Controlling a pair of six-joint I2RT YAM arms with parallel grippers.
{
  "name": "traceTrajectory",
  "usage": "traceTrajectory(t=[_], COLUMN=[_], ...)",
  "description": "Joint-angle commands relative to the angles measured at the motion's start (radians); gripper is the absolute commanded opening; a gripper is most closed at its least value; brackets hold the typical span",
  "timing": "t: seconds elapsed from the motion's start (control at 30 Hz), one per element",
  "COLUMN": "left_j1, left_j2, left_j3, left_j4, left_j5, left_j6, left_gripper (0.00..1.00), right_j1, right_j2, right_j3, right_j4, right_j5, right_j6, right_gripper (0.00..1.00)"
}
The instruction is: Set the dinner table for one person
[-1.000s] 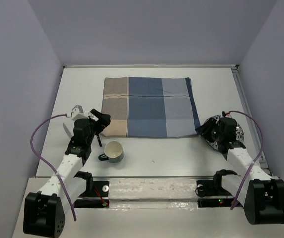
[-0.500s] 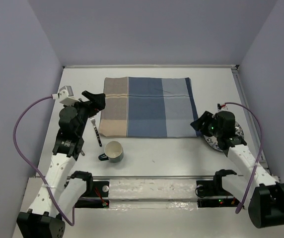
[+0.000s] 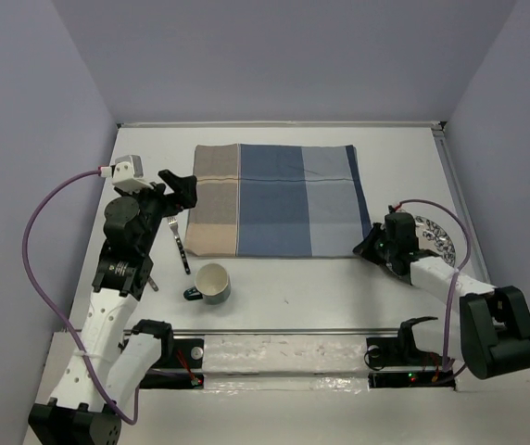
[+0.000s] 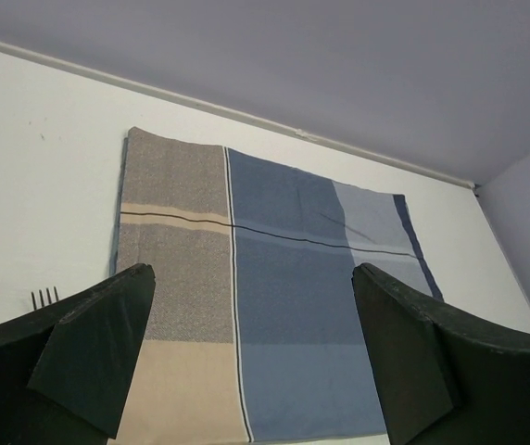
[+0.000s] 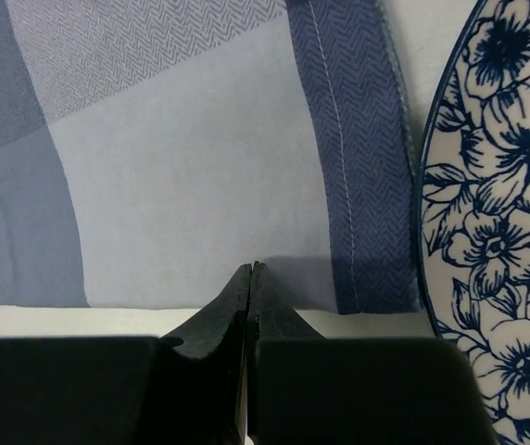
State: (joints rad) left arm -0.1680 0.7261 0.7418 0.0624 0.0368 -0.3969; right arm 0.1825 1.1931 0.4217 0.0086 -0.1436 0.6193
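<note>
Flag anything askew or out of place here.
Nothing is spilled or broken. The fork lies slanted on the bare dinner table left of the placemat, and the plate sits off its right edge.

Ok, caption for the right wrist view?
Right hand, shut, at the near edge of the placemat, blue floral plate alongside.

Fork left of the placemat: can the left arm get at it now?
Probably yes: the open left claw hangs just beyond the fork, nothing covers it, and the mug sits apart from it.
</note>
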Motion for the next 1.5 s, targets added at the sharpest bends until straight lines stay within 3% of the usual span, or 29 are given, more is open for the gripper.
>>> traceTrajectory(t=[0.0,0.17,0.23,0.27,0.37,0.4,0.47,0.67,0.77,0.97,1.17,1.4,1.43,1.47], left_j1=[0.004,0.005,0.005,0.005,0.005,0.005,0.005,0.004,0.004,0.001,-0.007,-0.014,-0.015,-0.018], left_j2=[-0.01,0.007,-0.001,-0.013,-0.025,-0.025,-0.028,-0.028,-0.033,-0.04,-0.045,-0.05,-0.051,-0.053], left_j3=[-0.01,0.008,0.011,0.011,0.011,0.011,0.013,0.013,0.014,0.014,0.019,0.019,0.021,0.022], left_j4=[0.034,0.001,-0.009,-0.009,-0.009,-0.01,-0.012,-0.013,-0.013,-0.013,-0.016,-0.021,-0.022,-0.024], left_j5=[0.006,-0.026,-0.064,-0.077,-0.083,-0.08,-0.074,-0.061,-0.054,-0.046,-0.048,-0.055,-0.058,-0.061], left_j6=[0.049,0.055,0.058,0.058,0.058,0.059,0.058,0.058,0.055,0.056,0.058,0.058,0.061,0.063], left_gripper=[0.99,0.99,0.99,0.99,0.99,0.99,0.99,0.99,0.99,0.99,0.99,0.99,0.99,0.99], right_j1=[0.08,0.326,0.451,0.486,0.625,0.656,0.737,0.874,0.934,0.983,0.992,1.011,1.011,1.011], right_j2=[0.031,0.092,0.123,0.134,0.178,0.19,0.224,0.312,0.409,0.536,0.591,0.646,0.652,0.661], right_j3=[0.04,0.216,0.305,0.337,0.461,0.492,0.578,0.732,0.825,0.92,0.966,1.009,1.011,1.019], right_j4=[0.111,0.062,0.036,0.013,-0.024,-0.044,-0.065,-0.14,-0.182,-0.272,-0.312,-0.348,-0.348,-0.349], right_j5=[0.004,0.096,0.145,0.177,0.223,0.234,0.233,0.22,0.219,0.262,0.268,0.302,0.3,0.296], right_j6=[-0.003,-0.035,-0.062,-0.069,-0.108,-0.125,-0.141,-0.19,-0.231,-0.247,-0.253,-0.257,-0.257,-0.257], right_gripper=[0.0,0.0,0.09,0.19,0.39,0.51,0.64,0.82,0.87,0.85,0.75,0.47,0.36,0.31])
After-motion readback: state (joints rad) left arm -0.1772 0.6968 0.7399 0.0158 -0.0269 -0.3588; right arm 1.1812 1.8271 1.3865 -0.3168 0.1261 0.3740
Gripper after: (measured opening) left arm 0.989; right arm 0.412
